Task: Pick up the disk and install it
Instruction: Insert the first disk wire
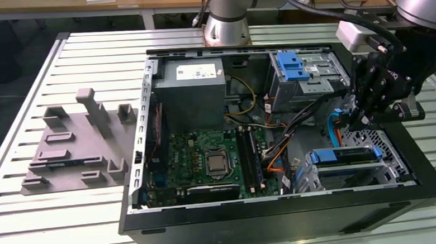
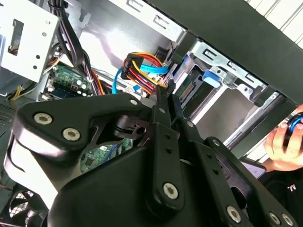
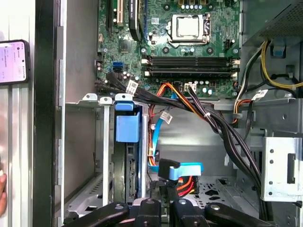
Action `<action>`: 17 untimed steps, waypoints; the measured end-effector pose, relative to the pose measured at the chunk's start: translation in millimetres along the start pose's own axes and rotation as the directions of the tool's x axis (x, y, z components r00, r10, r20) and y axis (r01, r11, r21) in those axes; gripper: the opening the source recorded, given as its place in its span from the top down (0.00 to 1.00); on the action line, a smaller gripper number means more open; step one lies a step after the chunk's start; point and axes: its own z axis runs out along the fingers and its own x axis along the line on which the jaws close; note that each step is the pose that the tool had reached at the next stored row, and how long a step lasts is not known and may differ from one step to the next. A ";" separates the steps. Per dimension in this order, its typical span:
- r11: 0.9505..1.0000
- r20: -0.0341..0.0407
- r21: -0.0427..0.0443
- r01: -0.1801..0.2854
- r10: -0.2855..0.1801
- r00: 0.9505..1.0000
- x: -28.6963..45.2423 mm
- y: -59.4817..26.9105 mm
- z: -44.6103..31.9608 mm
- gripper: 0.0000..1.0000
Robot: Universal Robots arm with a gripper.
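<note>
Your gripper (image 1: 350, 127) is hanging inside the case, fingers seemingly closed on a cable connector. The disk (image 1: 342, 155) is sitting edge-up in the lower cage, just nearer than the gripper, long axis running left-right.

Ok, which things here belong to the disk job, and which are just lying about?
Job: disk with its blue carrier, in the drive cage; gripper close by.
Lying about: grey moulded tray; phone; blue bracket.
</note>
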 end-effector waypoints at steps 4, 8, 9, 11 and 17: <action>1.000 0.004 -0.004 0.000 0.000 1.000 4.3 -0.1 1.8 0.83; 1.000 0.004 -0.004 0.000 0.000 1.000 4.5 -0.1 1.9 0.83; 1.000 0.005 -0.005 0.000 0.000 1.000 5.3 -0.2 2.2 0.83; 1.000 0.006 -0.007 0.000 0.000 1.000 8.4 -0.4 3.2 0.83; 1.000 0.011 -0.012 -0.001 0.001 1.000 15.5 -1.3 7.9 0.83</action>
